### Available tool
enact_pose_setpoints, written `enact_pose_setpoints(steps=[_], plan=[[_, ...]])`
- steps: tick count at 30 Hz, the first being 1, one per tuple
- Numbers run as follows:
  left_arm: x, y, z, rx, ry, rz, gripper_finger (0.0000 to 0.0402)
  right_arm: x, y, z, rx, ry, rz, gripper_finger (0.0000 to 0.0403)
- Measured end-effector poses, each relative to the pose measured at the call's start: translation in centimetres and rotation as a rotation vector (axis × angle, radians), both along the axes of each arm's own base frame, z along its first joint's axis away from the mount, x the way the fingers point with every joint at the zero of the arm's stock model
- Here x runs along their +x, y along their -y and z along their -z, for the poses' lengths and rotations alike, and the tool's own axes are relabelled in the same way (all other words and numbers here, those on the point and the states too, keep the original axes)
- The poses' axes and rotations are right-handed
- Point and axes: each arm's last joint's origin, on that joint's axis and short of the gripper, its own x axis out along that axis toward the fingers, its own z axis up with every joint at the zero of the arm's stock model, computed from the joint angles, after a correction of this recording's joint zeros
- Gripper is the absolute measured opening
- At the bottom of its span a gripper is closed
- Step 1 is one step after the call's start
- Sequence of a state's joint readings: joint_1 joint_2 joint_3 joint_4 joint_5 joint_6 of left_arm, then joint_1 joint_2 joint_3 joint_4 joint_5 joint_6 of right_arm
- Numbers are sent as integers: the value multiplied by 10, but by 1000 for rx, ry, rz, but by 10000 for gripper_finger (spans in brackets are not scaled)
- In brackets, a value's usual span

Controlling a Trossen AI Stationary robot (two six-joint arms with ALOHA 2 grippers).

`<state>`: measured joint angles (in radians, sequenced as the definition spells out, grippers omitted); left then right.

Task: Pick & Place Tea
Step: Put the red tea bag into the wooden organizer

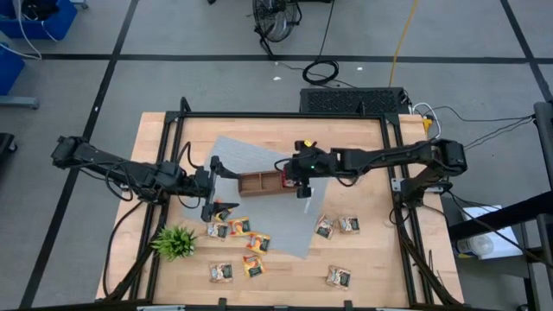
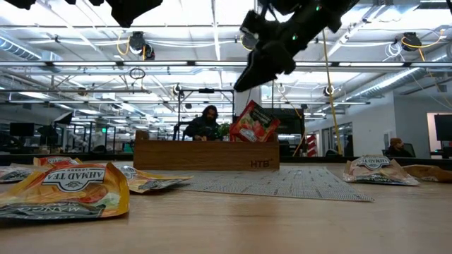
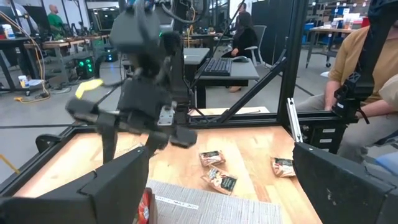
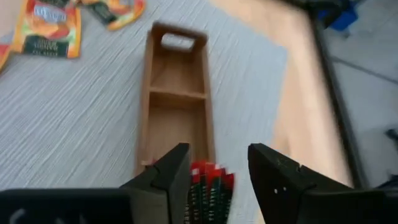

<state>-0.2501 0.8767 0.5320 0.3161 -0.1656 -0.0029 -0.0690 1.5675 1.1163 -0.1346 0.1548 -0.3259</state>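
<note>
An orange sachet (image 2: 63,187) lies nearest on the worktop (image 2: 282,226). Beyond, red sachets (image 2: 253,124) stand in the tray's (image 2: 205,154) end compartment (others lie scattered around). The right hand (image 4: 217,168) hovers above them, fingers parted, empty. The left hand (image 1: 210,184) waits wide open beside the tray
</note>
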Motion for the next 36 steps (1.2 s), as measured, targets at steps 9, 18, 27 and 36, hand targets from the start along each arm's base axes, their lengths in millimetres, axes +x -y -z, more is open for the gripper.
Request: enact_pose_setpoints(steps=[9, 18, 27, 36], plan=[[0, 0, 1, 7, -14, -1, 390, -18, 6, -14, 150, -262, 67, 138], [0, 0, 3, 14, -33, -1, 390, 1, 11, -16, 260, -420, 19, 147], [0, 0, 4, 16, -36, -1, 390, 17, 11, 13, 266, -477, -20, 134], [0, 0, 5, 18, -46, -1, 390, 19, 10, 19, 224, -500, -75, 54]])
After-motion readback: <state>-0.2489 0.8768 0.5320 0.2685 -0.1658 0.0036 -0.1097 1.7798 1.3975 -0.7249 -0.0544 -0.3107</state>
